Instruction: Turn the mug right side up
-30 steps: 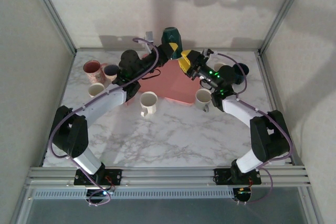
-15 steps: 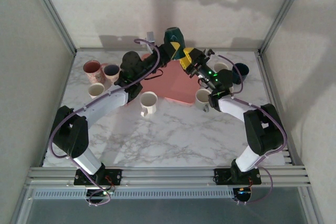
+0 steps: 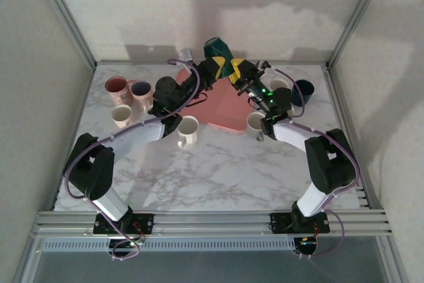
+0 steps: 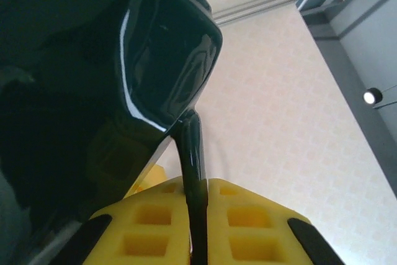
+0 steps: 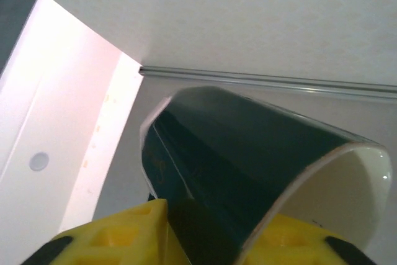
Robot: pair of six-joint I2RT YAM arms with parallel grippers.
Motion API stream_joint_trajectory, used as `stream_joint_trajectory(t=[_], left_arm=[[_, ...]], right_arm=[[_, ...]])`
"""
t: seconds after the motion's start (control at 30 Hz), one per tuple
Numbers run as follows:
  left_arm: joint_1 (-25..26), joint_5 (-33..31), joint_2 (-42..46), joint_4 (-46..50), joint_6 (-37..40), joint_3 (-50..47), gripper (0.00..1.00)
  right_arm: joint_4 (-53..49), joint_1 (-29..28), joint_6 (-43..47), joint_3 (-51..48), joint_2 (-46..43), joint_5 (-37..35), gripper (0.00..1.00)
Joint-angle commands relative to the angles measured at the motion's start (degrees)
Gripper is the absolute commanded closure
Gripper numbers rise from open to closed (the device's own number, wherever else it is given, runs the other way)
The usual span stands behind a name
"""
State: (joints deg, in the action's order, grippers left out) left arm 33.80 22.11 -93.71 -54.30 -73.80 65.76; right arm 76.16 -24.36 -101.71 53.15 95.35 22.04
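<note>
Left pincer [image 4: 197,228] and right pincer [image 5: 205,240] raised, left clamped, right still closing, close together.

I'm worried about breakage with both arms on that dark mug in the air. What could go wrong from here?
The dark green mug hangs in the air, the left pincer pinching just its thin handle, the right pincer still closing on its rim. Uneven pulls could twist it loose; it might fall onto the pink mat.

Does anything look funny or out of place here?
Yes: the dark green mug hangs tipped in mid-air at the back, clamped by the left end effector, the right end effector still closing on it.
</note>
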Motion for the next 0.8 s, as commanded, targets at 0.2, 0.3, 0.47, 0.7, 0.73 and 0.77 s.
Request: stream_joint_trajectory(t=[0.2,0.3,0.47,0.7,0.73,0.77], left_arm=[[1.2,0.3,1.7,-7.5,-2.8,-2.4,1.0],[1.2,0.3,2.4,-6.8,-3.9,-4.0,0.84],[1.1,3.2,4.2,1.1,1.3,-3.2,0.5],[-0.4,5.8,8.5,13.6,10.2,-3.4,0.35],[-0.7,6.1,9.1,15.6,11.3,-3.5,0.34],[-1.0,6.4,9.7,17.1,12.3,-3.6,0.33]], right_arm=[[4.2,-0.4,4.1,1.3,-2.3,-3.1,0.95],[4.2,-0.3,5.7,1.4,-2.6,-3.4,1.0],[4.1,-0.1,8.1,1.3,-2.9,-3.5,1.0],[2.5,0.4,9.5,1.1,-3.7,-2.6,1.0],[1.7,0.5,10.0,1.2,-3.9,-2.4,1.0],[1.0,0.5,10.4,1.4,-4.2,-2.1,1.0]])
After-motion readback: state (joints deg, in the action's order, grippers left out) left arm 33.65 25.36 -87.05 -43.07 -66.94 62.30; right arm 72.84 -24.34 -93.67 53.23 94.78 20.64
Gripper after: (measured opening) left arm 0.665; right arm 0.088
